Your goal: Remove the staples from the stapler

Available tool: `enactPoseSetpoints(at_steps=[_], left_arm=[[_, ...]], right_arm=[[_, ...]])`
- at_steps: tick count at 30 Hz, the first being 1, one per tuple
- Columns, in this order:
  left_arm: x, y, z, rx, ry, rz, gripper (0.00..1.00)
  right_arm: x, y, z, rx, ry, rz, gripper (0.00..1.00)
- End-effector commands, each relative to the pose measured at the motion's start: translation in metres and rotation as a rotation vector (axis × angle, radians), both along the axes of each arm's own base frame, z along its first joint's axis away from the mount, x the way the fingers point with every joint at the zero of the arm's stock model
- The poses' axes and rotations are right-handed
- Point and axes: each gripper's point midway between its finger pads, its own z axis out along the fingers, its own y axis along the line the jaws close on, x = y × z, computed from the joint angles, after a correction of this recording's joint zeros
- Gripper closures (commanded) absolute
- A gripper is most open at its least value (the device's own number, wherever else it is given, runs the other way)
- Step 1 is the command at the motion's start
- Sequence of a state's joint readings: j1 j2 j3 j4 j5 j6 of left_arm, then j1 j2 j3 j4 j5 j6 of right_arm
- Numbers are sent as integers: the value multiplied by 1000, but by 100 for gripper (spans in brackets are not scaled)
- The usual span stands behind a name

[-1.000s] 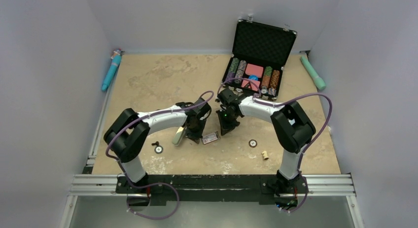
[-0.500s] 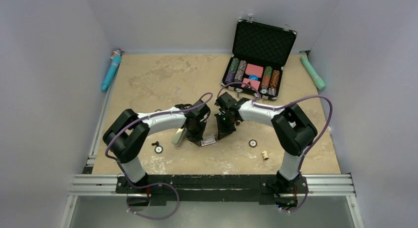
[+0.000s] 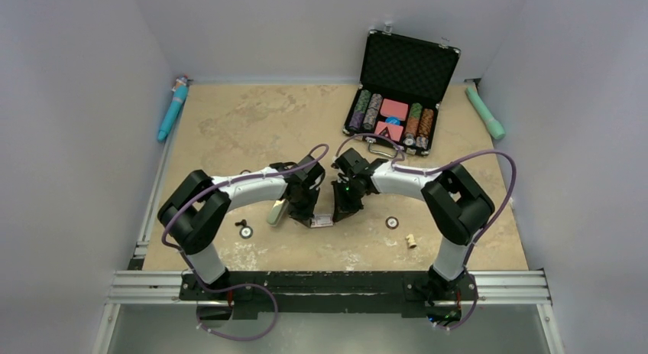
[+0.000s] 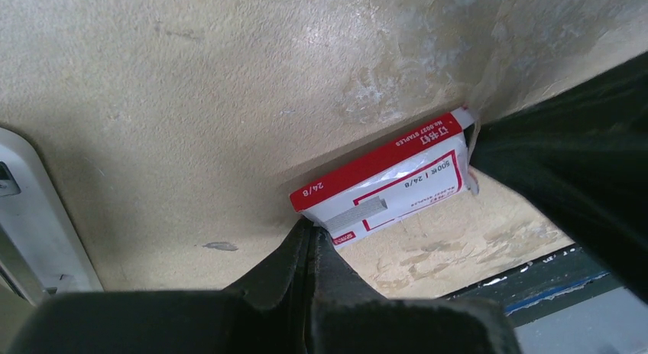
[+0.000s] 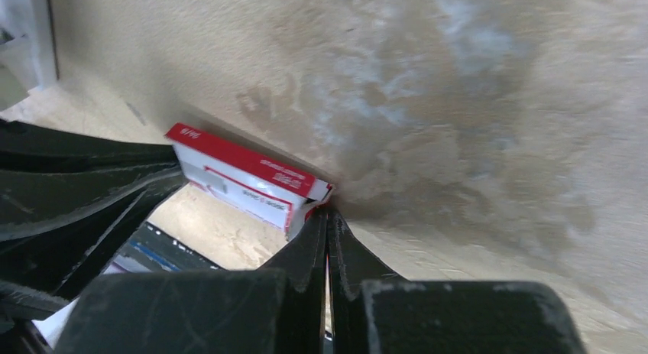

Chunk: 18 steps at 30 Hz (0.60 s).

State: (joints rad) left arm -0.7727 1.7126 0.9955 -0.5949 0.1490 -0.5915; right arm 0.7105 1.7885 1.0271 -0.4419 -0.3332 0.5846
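- The right gripper is closing in, nudging the staple box toward the left gripper.
- Both jaws are sitting shut and empty, tips touching the box.
- The stapler is seemingly lying on the table, close to the left gripper.

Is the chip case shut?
No, the case stands open against the back wall, with rows of chips showing inside.

Red-and-white box, "24/8" on its red edge, "500 | 24/8" on white face, "STAPLES" in small print
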Motion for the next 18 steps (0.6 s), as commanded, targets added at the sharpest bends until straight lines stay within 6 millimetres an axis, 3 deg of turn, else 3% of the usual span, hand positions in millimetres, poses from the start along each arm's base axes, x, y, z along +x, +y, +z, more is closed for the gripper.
enactPoseSetpoints(at_steps=[1, 3, 8, 18], left_arm=[[3, -10, -7, -34, 1, 3, 100], [3, -10, -6, -33, -1, -3, 100], [3, -8, -5, -26, -6, -20, 100], [2, 5, 7, 11, -36, -56, 100]], right_arm=[[-3, 55, 37, 212, -25, 79, 100], [-1, 58, 48, 245, -45, 76, 100], [-16, 51, 49, 278, -33, 78, 100], [-23, 15, 44, 111, -50, 65, 100]])
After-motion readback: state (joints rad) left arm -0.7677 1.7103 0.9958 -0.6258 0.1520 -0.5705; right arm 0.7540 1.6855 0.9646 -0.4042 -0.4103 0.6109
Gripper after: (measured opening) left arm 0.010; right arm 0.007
